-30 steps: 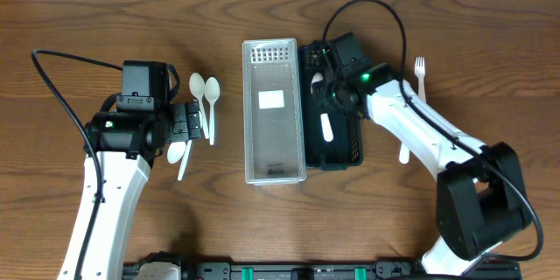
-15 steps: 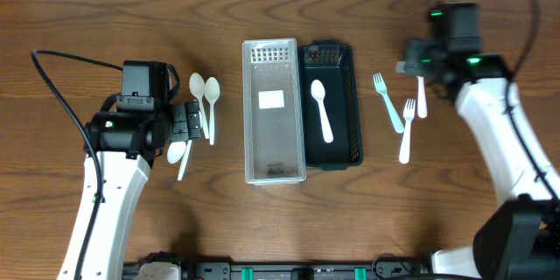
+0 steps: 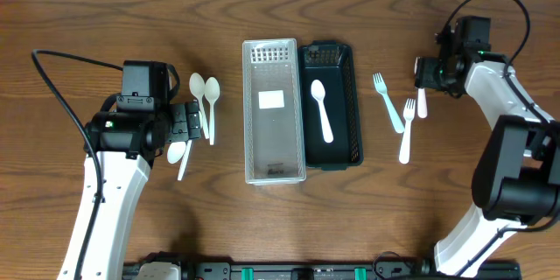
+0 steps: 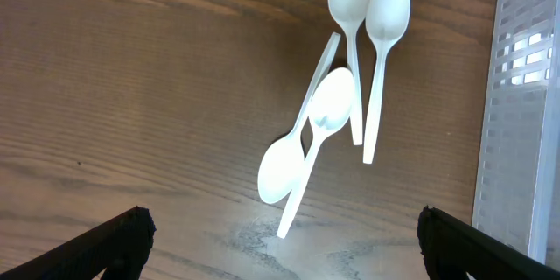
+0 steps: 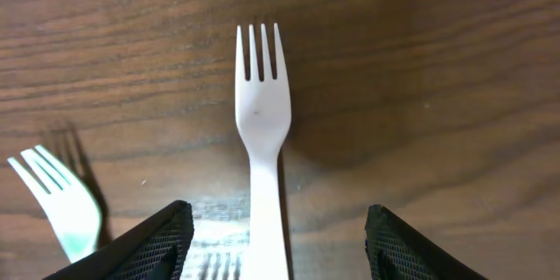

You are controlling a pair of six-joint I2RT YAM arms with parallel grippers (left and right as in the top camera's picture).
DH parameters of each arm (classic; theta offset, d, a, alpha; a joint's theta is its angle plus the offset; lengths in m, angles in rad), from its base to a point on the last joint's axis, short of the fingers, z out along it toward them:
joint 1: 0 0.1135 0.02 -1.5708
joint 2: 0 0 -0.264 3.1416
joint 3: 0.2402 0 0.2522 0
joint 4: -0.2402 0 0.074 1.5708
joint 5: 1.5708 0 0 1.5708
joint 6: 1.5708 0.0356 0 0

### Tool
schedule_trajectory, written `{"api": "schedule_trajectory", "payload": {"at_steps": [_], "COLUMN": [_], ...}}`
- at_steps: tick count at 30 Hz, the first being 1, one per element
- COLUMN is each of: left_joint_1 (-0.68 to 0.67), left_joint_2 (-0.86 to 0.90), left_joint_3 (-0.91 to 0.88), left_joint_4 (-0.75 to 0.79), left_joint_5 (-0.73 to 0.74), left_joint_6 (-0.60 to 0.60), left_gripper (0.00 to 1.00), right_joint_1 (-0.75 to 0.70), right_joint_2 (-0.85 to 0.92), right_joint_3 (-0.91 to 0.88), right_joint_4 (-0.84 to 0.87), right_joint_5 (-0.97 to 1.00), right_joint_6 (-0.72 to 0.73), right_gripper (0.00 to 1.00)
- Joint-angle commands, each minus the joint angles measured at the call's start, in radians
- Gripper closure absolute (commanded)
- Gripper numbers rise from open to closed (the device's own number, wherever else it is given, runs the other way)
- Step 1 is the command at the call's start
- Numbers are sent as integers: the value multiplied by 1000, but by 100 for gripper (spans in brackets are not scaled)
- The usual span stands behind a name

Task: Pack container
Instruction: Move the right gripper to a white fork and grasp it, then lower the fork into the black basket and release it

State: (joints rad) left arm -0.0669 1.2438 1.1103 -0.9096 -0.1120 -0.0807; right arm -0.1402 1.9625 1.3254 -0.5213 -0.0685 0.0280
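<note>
Right claw (image 5: 276, 227) spread wide, gripping nothing, straddling white fork (image 5: 261, 114) flat on tabletop (image 5: 437, 52). Left claw (image 4: 284, 232) likewise wide open, empty; spoons (image 4: 331, 109) just ahead.

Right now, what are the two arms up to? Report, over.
Left gripper open over four loose spoons. Right gripper open above a white fork. One spoon already in black tray. Nothing blocking.

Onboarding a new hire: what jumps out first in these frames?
Centre table: a pale tray sits beside a black basket holding one white spoon. Four loose spoons lie to the left. Three forks lie to the right, with the right pincer open over one.
</note>
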Motion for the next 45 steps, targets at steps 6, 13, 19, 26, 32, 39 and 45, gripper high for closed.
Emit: {"api": "schedule_trajectory", "payload": {"at_steps": [6,13,19,26,32,39,45], "left_joint_1": [6,6,6,6,6,6,6], "left_joint_2": [4,4,4,4,4,4,4], "left_joint_3": [14,14,14,14,14,14,14], "left_joint_4": [-2,-2,-2,-2,-2,-2,-2], "left_joint_5": [-12,-12,-12,-12,-12,-12,-12], "left_joint_6": [6,6,6,6,6,6,6], "left_gripper": [2,2,2,2,2,2,2], "right_joint_1": [3,3,4,4,4,71,257], "right_joint_2": [85,88,92,101,35,-242,-414], "right_joint_3": [0,0,0,0,6,11,11], "right_joint_4": [10,0,-19,-65,-97,-104,-129], "right_joint_5": [-19,-19,-18,-5,20,15,-19], "right_joint_6": [-24,10,20,20,22,28,162], "right_gripper": [37,51,60,78,99,99,99]}}
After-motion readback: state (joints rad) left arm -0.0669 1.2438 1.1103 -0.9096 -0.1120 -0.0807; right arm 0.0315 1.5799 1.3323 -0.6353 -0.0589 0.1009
